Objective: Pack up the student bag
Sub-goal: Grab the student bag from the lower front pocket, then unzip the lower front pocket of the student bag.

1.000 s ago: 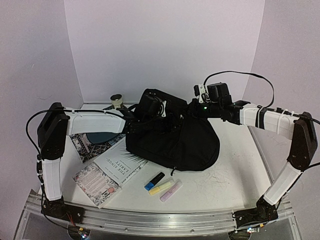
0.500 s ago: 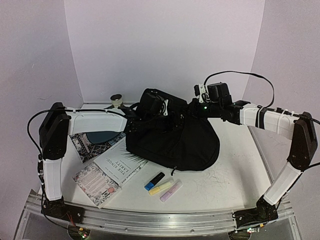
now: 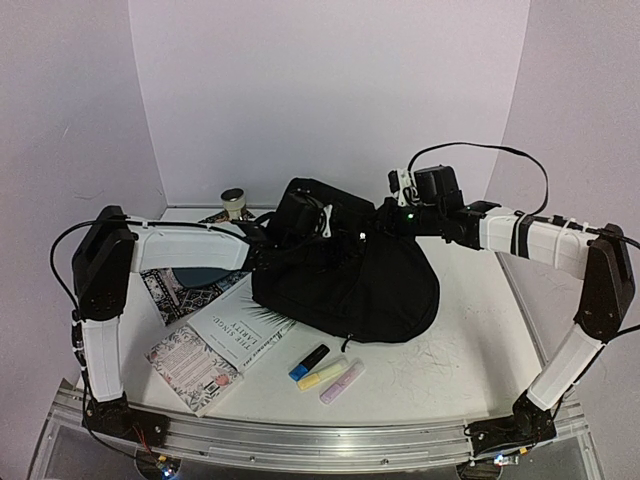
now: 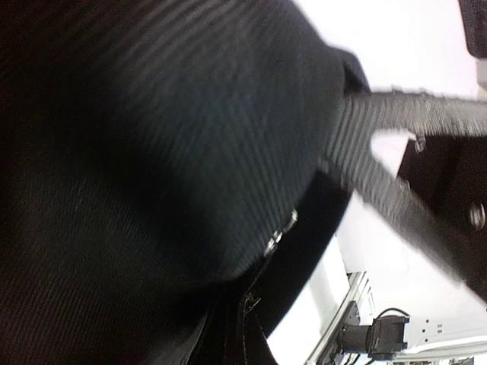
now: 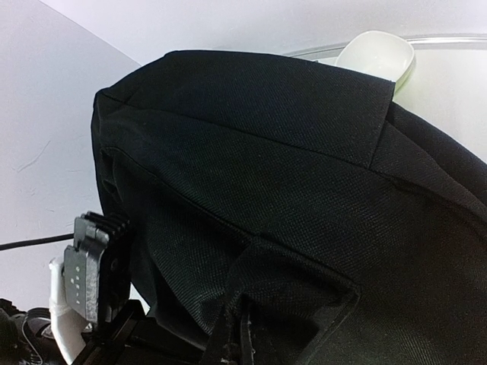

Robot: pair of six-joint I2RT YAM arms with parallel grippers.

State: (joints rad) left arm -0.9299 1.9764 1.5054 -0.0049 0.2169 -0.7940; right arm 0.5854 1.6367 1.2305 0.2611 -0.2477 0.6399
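Note:
The student bag (image 3: pixel 345 285) is a large black fabric backpack lying in the middle of the table. My left gripper (image 3: pixel 297 218) is at its upper left corner. In the left wrist view (image 4: pixel 245 331) the jaws are closed together on the cord of a zip pull (image 4: pixel 281 232), with a grey strap (image 4: pixel 403 114) beyond. My right gripper (image 3: pixel 385 222) is at the bag's top right. In the right wrist view (image 5: pixel 242 334) its jaws pinch a raised fold of the bag (image 5: pixel 289 175). The right gripper holds the bag while the left holds the zip pull.
Two books (image 3: pixel 240 330) (image 3: pixel 195 365) lie at the front left, beside a patterned mat with a teal plate (image 3: pixel 195 278). Three highlighters (image 3: pixel 308 362) (image 3: pixel 322 376) (image 3: pixel 342 382) lie in front of the bag. A small jar (image 3: pixel 233 200) stands at the back. A white bowl (image 5: pixel 377 61) is behind the bag.

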